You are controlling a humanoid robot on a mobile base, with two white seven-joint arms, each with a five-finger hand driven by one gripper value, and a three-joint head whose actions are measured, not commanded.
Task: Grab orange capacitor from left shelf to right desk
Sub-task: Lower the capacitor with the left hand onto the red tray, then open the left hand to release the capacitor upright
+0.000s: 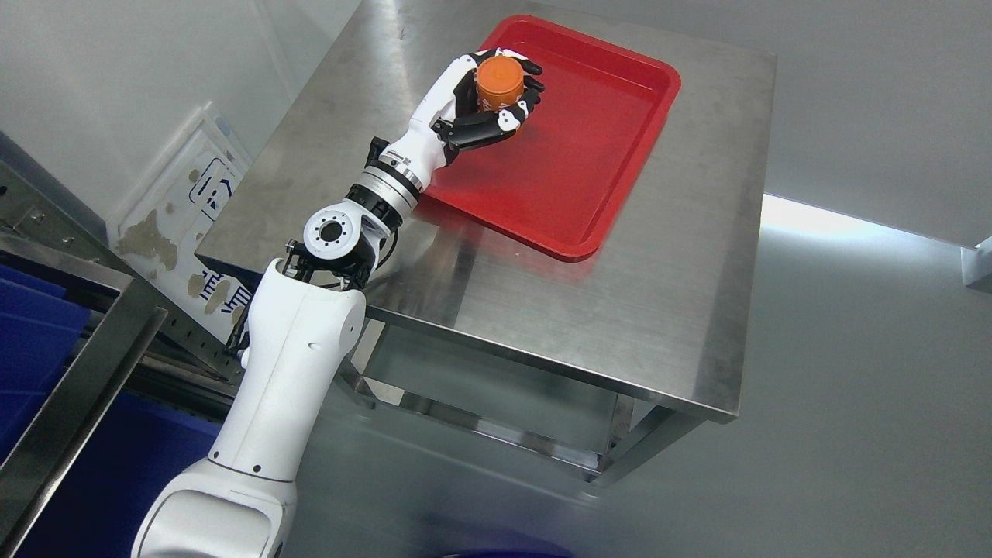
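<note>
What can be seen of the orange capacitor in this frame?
The orange capacitor is a short, smooth cylinder with a flat round top facing the camera and upright. The left hand wraps it, dark fingers curled around its sides. It sits over the far left part of the red tray; whether it touches the tray is hidden.

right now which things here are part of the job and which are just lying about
Part of the job:
- orange capacitor, held in the left hand
- red tray, under the hand
- steel desk, carrying the tray

Just lying about:
- blue bins at the left edge
- worn white sign board leaning beside the desk
</note>
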